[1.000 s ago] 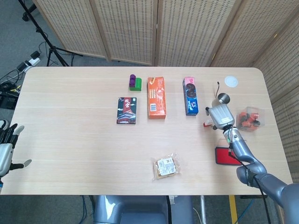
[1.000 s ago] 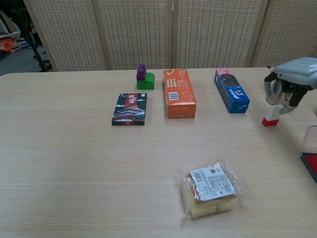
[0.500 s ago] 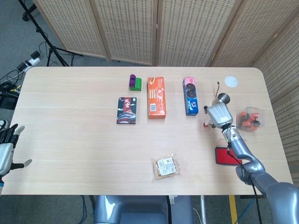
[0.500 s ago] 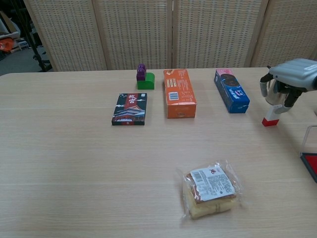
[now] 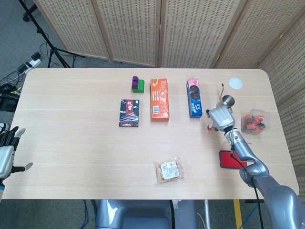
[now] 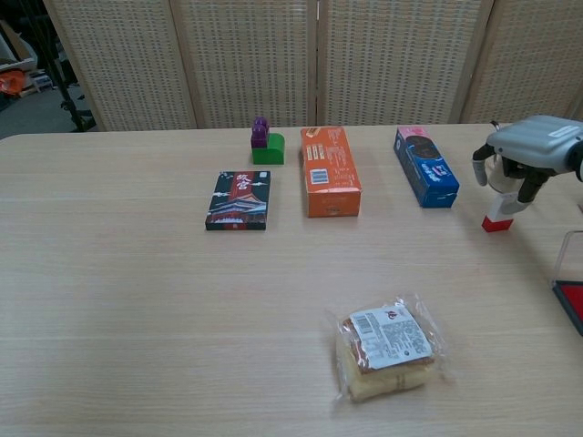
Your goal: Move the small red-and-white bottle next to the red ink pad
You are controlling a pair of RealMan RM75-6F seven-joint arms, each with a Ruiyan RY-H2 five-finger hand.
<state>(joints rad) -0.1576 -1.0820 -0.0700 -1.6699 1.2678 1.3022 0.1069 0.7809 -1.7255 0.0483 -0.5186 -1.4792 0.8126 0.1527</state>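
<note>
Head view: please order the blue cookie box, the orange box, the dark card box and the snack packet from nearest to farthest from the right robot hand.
From the right robot hand:
1. Blue cookie box, just to its left.
2. Orange box, table centre, and snack packet, near front edge: too close to call.
3. Dark card box, farthest left.

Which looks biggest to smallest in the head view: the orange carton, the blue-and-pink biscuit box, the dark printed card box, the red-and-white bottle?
1. Orange carton, clearly the largest.
2. Blue-and-pink biscuit box and dark printed card box: too similar in area to rank.
3. Small red-and-white bottle, smallest, partly hidden under the right hand.
</note>
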